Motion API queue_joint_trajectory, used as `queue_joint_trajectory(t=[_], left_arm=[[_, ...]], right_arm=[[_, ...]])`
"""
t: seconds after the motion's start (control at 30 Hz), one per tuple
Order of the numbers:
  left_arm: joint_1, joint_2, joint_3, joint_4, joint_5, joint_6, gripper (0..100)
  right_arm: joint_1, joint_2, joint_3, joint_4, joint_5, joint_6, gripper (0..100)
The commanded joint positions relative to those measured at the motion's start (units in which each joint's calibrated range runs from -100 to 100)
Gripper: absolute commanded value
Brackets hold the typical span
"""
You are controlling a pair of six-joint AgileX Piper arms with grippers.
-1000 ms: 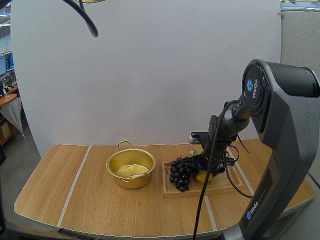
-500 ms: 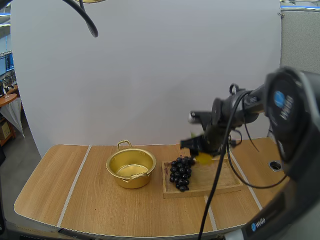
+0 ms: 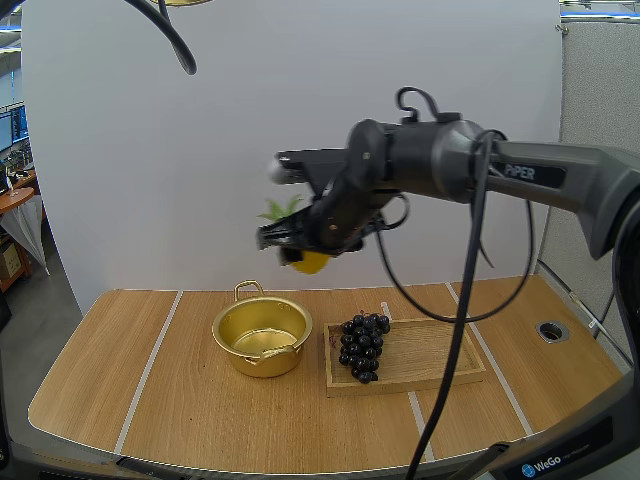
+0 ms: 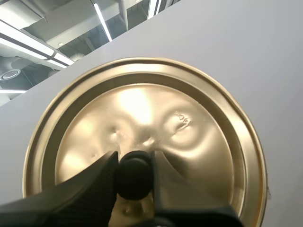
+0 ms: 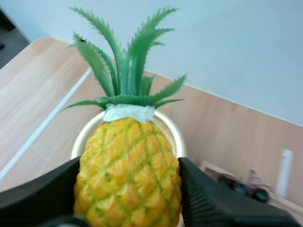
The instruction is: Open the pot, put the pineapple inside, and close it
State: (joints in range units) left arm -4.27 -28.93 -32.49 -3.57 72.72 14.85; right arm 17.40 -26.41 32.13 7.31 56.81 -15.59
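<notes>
My right gripper (image 3: 300, 243) hangs in the air above and a little right of the open gold pot (image 3: 262, 335), shut on a yellow pineapple (image 3: 308, 260) with green leaves (image 3: 280, 209). In the right wrist view the pineapple (image 5: 129, 174) sits pinched between the two black fingers (image 5: 208, 201), with the pot's rim (image 5: 176, 135) beneath it. In the left wrist view my left gripper (image 4: 135, 172) is shut on the black knob (image 4: 134, 173) of the gold lid (image 4: 147, 132), held up against the white backdrop.
A wooden tray (image 3: 440, 365) lies right of the pot with a bunch of dark grapes (image 3: 362, 345) at its left end. A round hole (image 3: 551, 331) sits in the table at the far right. Bare wood stretches left of the pot.
My right arm lifted the pineapple off the tray and swung it up and left, from beside the grapes to above the pot. The pot, grapes and tray stayed put.
</notes>
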Motion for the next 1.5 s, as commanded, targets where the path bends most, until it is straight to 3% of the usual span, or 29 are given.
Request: queue_joint_trajectory(t=[0.0, 0.67, 1.3, 1.37, 1.47], left_arm=[[-0.14, 0.1, -0.4, 0.1, -1.9, -0.4, 0], [-0.14, 0.1, -0.4, 0.1, -1.9, -0.4, 0], [-0.14, 0.1, -0.4, 0.1, -1.9, -0.4, 0], [-0.14, 0.1, -0.4, 0.1, -1.9, -0.4, 0], [-0.14, 0.1, -0.4, 0.1, -1.9, -0.4, 0]], right_arm=[[3.3, 3.7, -0.6, 0.2, -3.0, -0.4, 0], [4.2, 23.4, -0.6, -0.1, -12.5, -0.4, 0], [4.2, 30.1, -0.6, -3.0, -16.0, -0.4, 0], [4.2, 30.1, -0.6, -3.3, -16.1, -0.4, 23], [4.2, 30.1, -0.6, -4.7, -16.1, -0.4, 67]])
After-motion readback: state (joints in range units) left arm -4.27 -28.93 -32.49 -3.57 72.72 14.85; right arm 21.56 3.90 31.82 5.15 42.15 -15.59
